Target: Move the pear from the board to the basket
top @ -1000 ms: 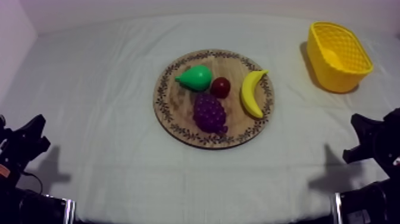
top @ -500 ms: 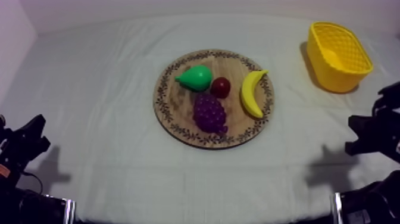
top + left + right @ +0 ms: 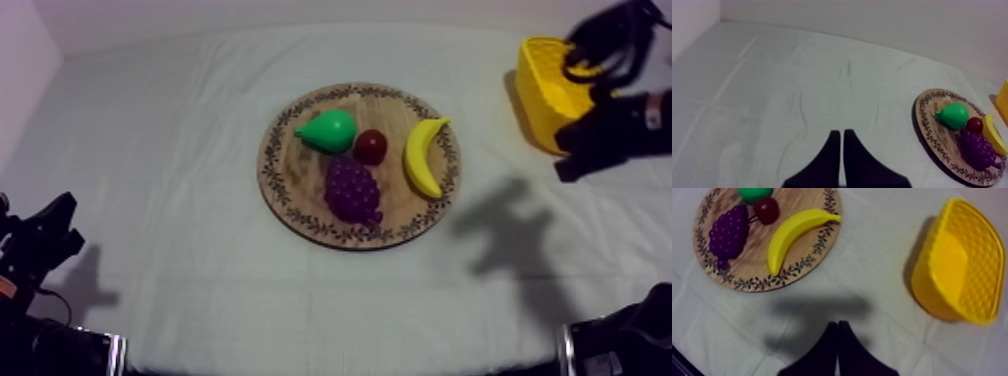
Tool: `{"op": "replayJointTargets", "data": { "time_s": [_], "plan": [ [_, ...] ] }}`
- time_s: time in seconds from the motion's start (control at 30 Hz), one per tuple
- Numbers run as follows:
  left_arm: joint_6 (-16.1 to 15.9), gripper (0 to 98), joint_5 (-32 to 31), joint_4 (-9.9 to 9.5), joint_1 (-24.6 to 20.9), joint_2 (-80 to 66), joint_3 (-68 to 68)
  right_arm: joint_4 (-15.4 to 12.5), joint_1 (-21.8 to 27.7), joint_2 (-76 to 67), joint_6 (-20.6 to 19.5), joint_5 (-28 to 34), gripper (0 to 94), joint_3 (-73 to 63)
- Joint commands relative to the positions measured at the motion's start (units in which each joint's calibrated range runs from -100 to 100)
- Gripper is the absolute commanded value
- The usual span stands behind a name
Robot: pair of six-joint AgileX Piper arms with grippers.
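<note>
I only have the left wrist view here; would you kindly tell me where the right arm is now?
Observer: In the top view the right arm is raised by the yellow basket.
Operator: Thanks. Are its fingers open?
Observer: No; the right gripper is shut on nothing, above the cloth between wooden board and basket.
Operator: Is the basket empty?
Observer: Yes, the right wrist view shows nothing inside it.
</note>
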Motion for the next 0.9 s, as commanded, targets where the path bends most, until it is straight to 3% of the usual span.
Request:
{"op": "replayJointTargets", "data": {
  "time_s": [0.0, 0.2, 0.53, 0.87],
  "plan": [
    [0.0, 0.1, -0.01, -0.02, 0.0, 0.0, -0.02, 0.45, -2.74, 16.34, 2.97, 3.19, 0.4, -14.2],
    [0.0, 0.1, -0.01, -0.02, 0.0, 0.0, -0.02, 1.78, -7.22, 34.83, 4.05, 9.35, 0.5, -32.71],
    [0.04, 0.1, -0.01, -0.02, 0.0, 0.0, -0.02, 3.78, -13.55, 56.82, 4.44, 13.44, 2.7, -54.36],
    [0.05, 0.1, -0.01, -0.02, 0.0, 0.0, -0.02, 0.26, -12.38, 69.16, 9.63, 19.11, 15.6, -72.88]
  ]
}}
